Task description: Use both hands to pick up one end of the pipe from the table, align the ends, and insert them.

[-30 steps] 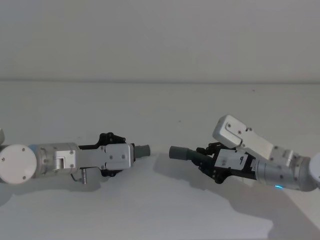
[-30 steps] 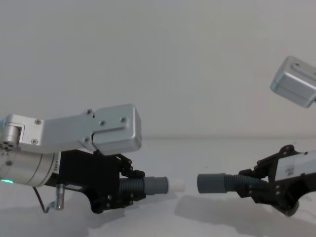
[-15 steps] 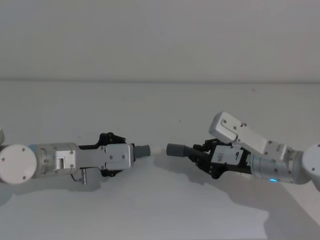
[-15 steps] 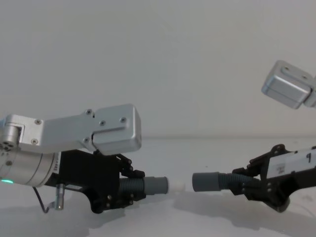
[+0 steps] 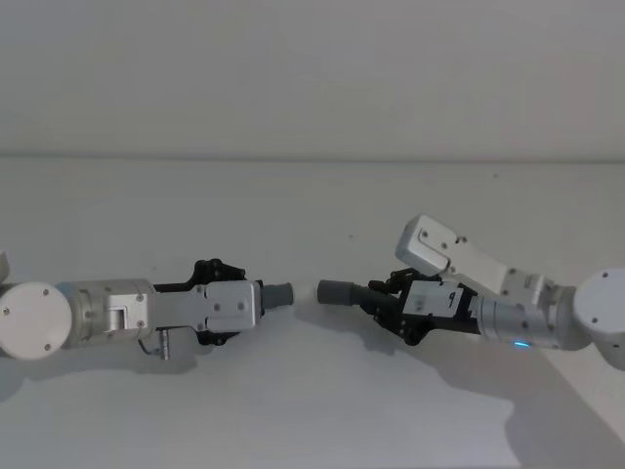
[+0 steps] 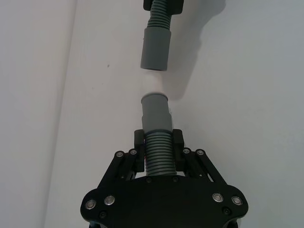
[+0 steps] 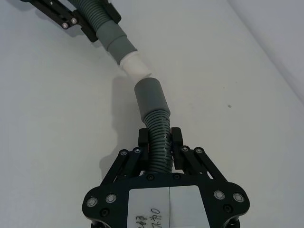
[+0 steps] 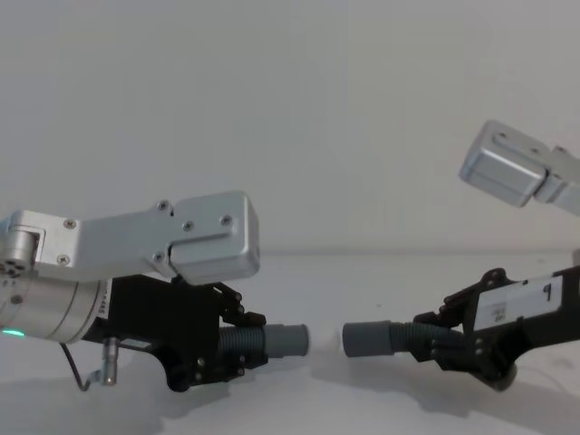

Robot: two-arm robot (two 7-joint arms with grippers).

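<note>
Left hand (image 6: 158,140) and right hand (image 7: 160,137) each clamp a pipe piece (image 6: 159,159) by its ribs; cuffs (image 8: 367,340) just ahead nearly meet, so we should square both axes, then push straight.

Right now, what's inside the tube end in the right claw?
The right gripper's tube cuff hides its inside. The white tip of the left gripper's tube is at its mouth; whether it has entered is unclear.

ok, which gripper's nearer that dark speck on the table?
Right. The dark speck lies on the table behind the right gripper, toward the far edge. The left gripper is farther off, well over to the speck's left.
</note>
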